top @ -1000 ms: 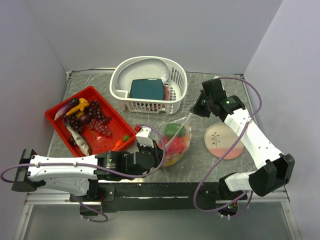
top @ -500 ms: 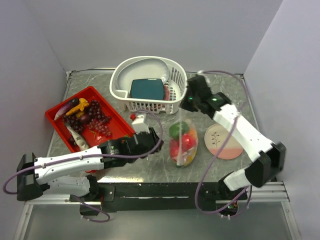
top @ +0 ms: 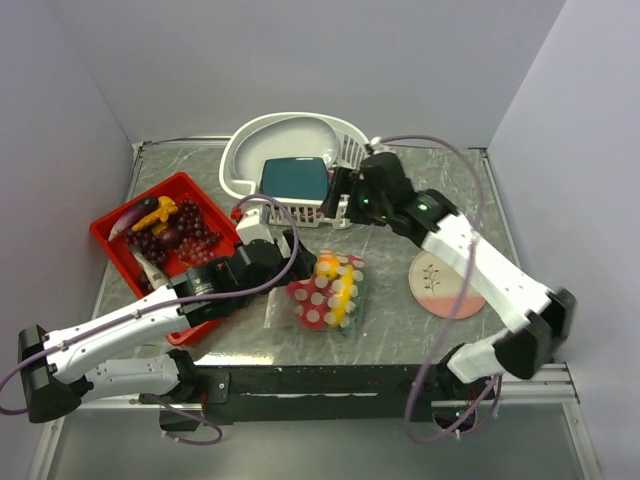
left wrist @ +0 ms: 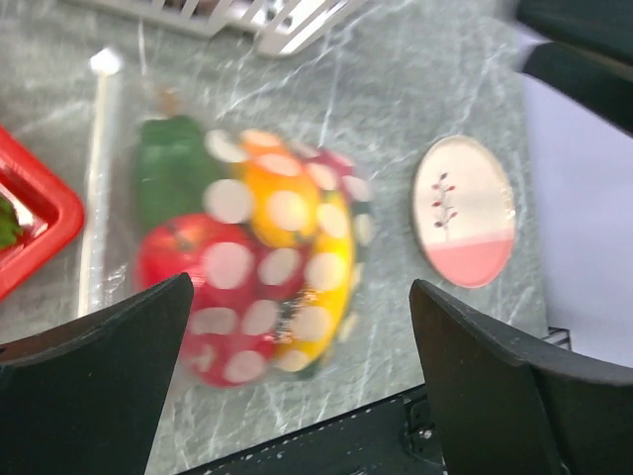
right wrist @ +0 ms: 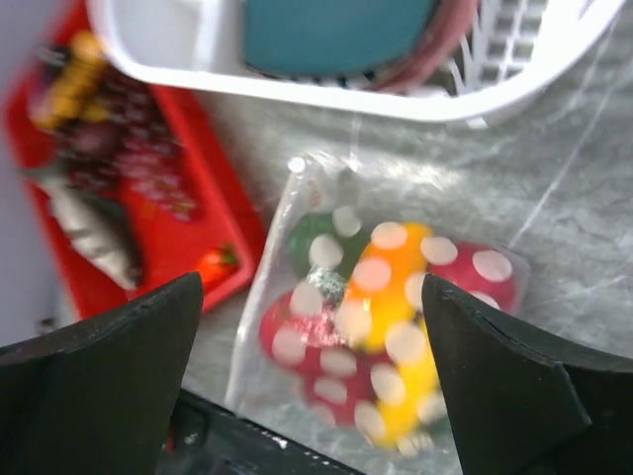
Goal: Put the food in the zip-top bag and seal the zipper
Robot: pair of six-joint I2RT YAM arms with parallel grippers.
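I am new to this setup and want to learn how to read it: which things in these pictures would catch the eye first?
The zip-top bag stands out most: it lies in the middle of the table, white-spotted, with bright red, yellow and green food inside. To its left is a red tray with purple grapes, and behind it a white basket holding a teal block.
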